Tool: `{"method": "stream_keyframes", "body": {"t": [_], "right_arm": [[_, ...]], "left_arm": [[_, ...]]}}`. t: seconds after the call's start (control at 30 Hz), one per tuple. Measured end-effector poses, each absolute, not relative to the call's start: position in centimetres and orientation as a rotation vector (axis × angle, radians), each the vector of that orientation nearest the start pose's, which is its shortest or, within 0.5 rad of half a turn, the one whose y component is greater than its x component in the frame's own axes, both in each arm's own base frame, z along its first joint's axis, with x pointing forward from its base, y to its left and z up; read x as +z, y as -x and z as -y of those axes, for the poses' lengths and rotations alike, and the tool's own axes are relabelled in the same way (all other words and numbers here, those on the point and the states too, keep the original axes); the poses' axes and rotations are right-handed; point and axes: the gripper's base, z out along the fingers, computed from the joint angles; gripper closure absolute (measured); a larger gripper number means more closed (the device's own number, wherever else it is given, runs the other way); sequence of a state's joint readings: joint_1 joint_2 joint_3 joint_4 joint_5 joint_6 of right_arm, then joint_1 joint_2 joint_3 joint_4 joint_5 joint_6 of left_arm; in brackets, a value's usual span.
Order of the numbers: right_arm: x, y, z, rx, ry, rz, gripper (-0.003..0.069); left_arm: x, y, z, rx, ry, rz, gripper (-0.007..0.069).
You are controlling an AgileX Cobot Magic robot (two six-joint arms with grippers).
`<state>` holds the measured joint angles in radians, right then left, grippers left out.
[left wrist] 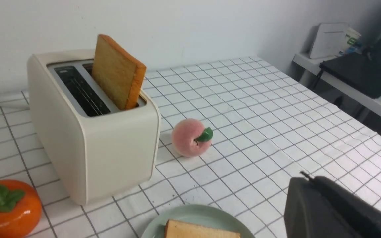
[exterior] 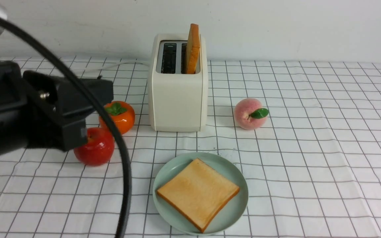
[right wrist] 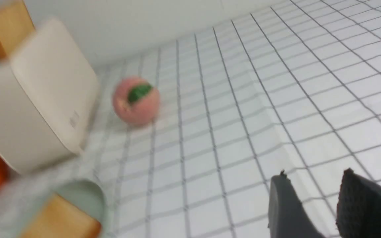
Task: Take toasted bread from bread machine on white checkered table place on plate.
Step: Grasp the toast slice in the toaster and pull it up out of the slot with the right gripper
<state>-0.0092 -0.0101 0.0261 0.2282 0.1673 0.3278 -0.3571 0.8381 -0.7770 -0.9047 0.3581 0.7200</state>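
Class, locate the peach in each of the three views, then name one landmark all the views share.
Front view: peach right of the toaster, apart from it.
Left wrist view: peach on the cloth beside the toaster, beyond the plate.
Right wrist view: blurred; peach beside the toaster.
Shared landmark: the toaster with its upright toast.

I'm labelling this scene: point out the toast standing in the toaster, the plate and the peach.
Standing toast [exterior: 193, 49]: front view, its upright crust edge.
Plate [exterior: 170, 168]: front view, bare upper-left surface.
Peach [exterior: 246, 114]: front view, pink skin.
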Motion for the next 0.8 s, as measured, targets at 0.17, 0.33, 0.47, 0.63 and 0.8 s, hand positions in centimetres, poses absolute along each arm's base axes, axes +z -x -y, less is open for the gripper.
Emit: {"method": "stream_keyframes", "body": {"t": [0.17, 0.33, 0.47, 0.63, 0.8], "right_arm": [[20.4, -5.6, -0.2, 0.655, -0.616, -1.454, 0.0419], [25.0, -5.8, -1.5, 0.664, -0.473, -1.727, 0.0419], [29.5, -8.5, -3.0, 0.568, -0.21, -2.097, 0.0419], [32.2, -14.3, -4.3, 0.508, -0.004, -2.442, 0.0436], [34.1, -20.9, -6.4, 0.598, 0.126, -2.507, 0.057]], "left_arm": [[35.7, -14.4, 8.0, -0.599, -0.384, -1.768, 0.0638], [35.6, -14.6, 7.7, -0.565, -0.368, -1.754, 0.0638], [35.6, -14.6, 7.7, -0.56, -0.362, -1.749, 0.0638], [35.6, -14.6, 7.7, -0.559, -0.363, -1.75, 0.0638], [35.6, -14.3, 7.7, -0.57, -0.383, -1.757, 0.0638]]}}
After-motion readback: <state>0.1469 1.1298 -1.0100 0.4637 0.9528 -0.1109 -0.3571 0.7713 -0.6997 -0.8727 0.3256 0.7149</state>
